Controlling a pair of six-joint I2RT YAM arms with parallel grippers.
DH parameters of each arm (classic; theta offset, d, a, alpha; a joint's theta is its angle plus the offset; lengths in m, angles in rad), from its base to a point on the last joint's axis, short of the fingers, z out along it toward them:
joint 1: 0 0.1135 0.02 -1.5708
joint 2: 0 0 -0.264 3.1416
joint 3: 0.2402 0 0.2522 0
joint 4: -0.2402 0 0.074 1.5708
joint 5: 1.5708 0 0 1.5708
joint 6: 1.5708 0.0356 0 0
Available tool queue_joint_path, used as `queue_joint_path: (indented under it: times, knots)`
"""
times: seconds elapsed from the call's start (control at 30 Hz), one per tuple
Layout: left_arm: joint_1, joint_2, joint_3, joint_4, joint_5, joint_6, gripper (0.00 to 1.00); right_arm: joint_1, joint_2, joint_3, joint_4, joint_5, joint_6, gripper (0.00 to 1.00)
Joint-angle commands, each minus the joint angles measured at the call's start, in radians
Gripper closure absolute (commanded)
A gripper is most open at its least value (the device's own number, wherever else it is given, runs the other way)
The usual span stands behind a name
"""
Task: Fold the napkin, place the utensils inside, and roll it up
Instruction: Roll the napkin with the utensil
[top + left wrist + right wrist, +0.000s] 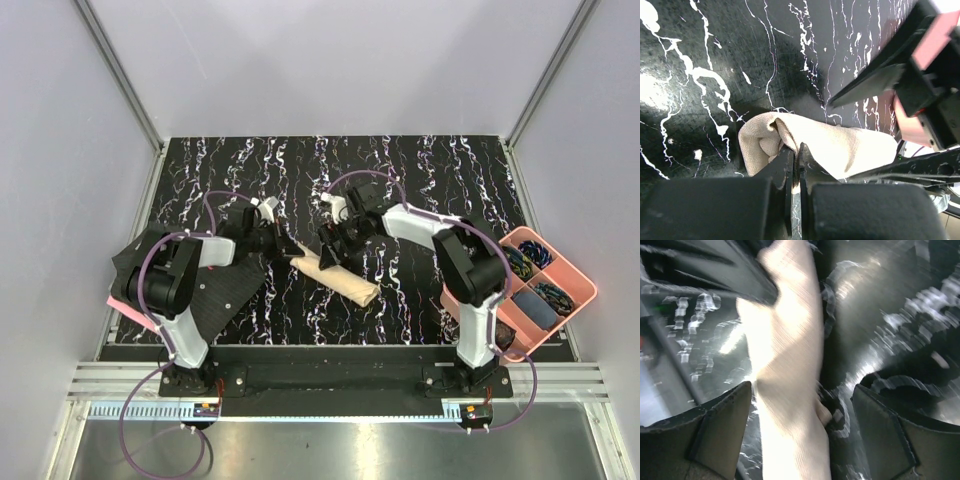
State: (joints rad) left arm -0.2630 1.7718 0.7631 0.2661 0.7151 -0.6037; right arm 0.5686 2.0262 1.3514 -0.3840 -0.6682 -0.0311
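The beige napkin [345,282] lies rolled into a tight log, slanting from mid-table towards the front right. My left gripper [291,249] is at its upper left end; in the left wrist view the left gripper [796,150] is shut, pinching a fold of the napkin [840,145]. My right gripper [331,258] hovers over the roll just right of that. In the right wrist view the right gripper [801,387] is open, straddling the napkin [790,365] without touching. The utensils are hidden; only a small pale nub [826,414] shows at the roll's side.
A black dotted mat [225,290] lies at the left under the left arm, a pink edge [113,303] showing beneath it. A pink tray [585,290] of small coloured items stands at the right front. The right arm's fingers [875,80] sit close beside the left gripper.
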Motion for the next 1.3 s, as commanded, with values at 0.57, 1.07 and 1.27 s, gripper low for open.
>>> queue_joint_path:
  times: [0.57,1.07,1.27]
  knots:
    - [-0.002,0.072,0.131,-0.154,-0.008,0.018,1.0,0.386,-0.285,-0.258,0.243,0.826,-0.308,0.1]
    - [-0.002,0.068,0.165,-0.174,0.02,0.038,0.93,0.321,-0.129,-0.186,0.189,0.755,-0.276,0.23]
    - [-0.002,0.02,0.166,-0.165,-0.008,0.041,0.62,0.22,-0.095,-0.16,0.083,0.462,-0.184,0.39]
